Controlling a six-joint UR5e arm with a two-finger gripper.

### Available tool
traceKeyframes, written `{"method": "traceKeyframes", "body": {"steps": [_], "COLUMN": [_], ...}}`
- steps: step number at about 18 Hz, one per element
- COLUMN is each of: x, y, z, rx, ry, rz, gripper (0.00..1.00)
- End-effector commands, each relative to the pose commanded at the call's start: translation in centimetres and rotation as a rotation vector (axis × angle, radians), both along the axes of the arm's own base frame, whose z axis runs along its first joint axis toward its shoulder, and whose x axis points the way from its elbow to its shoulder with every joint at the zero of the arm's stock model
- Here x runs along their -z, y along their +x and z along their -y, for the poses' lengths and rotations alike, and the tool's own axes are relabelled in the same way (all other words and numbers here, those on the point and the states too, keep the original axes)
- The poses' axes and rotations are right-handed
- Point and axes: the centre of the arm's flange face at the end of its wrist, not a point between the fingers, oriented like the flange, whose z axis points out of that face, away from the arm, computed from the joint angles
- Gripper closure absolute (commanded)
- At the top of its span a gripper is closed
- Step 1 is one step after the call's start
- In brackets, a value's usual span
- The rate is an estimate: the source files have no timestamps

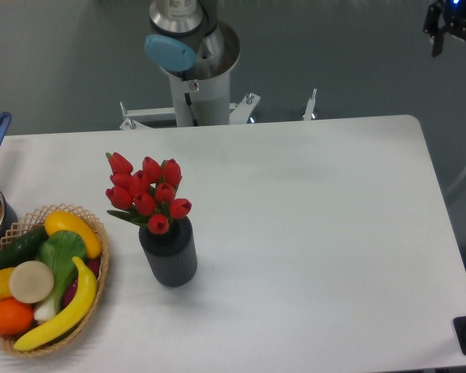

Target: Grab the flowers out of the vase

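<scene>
Landmark: the vase [168, 256] is taken as the reference; it stands upright on the table [318, 233], in the left half.
Flowers: the flowers [146, 192] are seated in the vase, with the red buds fanned up and slightly to the left of the mouth; green leaves are seen just at the rim. The stems are hidden inside.
Gripper: the gripper [455, 31] is seen far up and to the right of the vase, beyond the table's far right corner and well apart from the flowers.
Fingers: two dark prongs appear to hang down with a gap between them, so a released state is suggested, but the part is small and cut by the frame edge; how wide they stand cannot be told. Nothing is held and nothing is touched.
Stage: the task is judged as not begun; the whole approach remains to be made.
Risk, tipping: the vase is small and could be dragged or toppled if the stems are pulled at a slant or bind at the mouth.
Risk, crushing: the buds could be squashed if the grasp is closed on the heads and not lower down.
Risk, partial grasp: a few stems could be left behind if the bunch is caught off centre.
Risk, neighbour: the basket [93, 311] of fruit lies just left of the vase and could be knocked by a low approach from that side.
</scene>
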Motion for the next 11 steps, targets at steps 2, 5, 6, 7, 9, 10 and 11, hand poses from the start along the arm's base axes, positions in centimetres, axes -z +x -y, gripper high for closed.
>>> {"method": "traceKeyframes", "body": {"steps": [2,5,6,7,9,10,11], "x": [0.1,-0.7,-0.6,-0.4,0.1,0.5,0.6], "y": [0.2,0.4,0.5,0.6,0.9,1.1,1.3], "z": [0.0,-0.5,-0.7,-1.2,-2.9,-3.8,-5.0], "rx": [0.01,0.002,-0.001,-0.023,-0.099,-0.145,-0.18], "ry": [-0.003,-0.006,0.006,0.02,0.073,0.103,0.14], "rz": [-0.003,-0.015,-0.012,-0.005,0.021,0.038,0.046], "gripper": [0.0,0.0,0.0,0.0,0.0,0.0,0.0]}}
